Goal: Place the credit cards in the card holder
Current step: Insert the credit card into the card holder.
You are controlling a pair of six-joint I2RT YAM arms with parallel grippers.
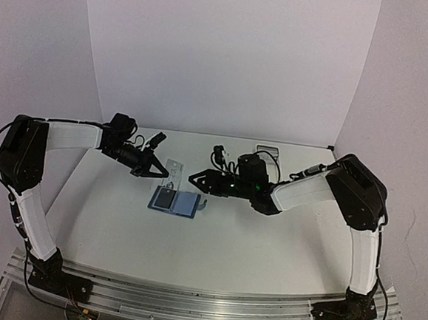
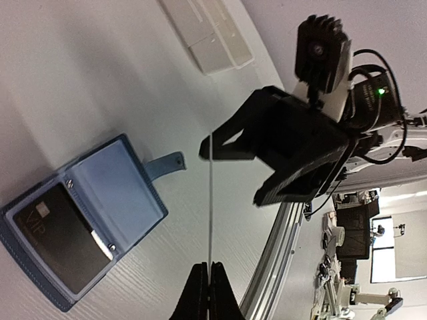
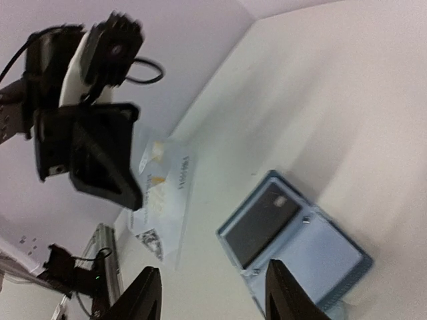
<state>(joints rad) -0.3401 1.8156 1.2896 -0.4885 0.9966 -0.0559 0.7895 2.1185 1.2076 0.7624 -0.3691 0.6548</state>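
Blue card holder [image 1: 187, 204] is open, black card [image 1: 166, 198] inside. So the left end effector [image 2: 208, 273] pinches a loose card [image 3: 167, 187], right end effector [image 3: 212, 268] is spread empty. I'd flatten it, then ease toward 5 o'clock.

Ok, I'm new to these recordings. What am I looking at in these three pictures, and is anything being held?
Two robot arms are bolted at the near edge of a white table. One picture looks down from above and behind them. The other two come from cameras on each wrist, so each shows its own fingers. On the table lies an open blue card holder with a dark card in one half, and farther back a white tray. The left gripper is shut on a thin pale card, seen edge-on from its own camera. The right gripper is open, holding nothing.
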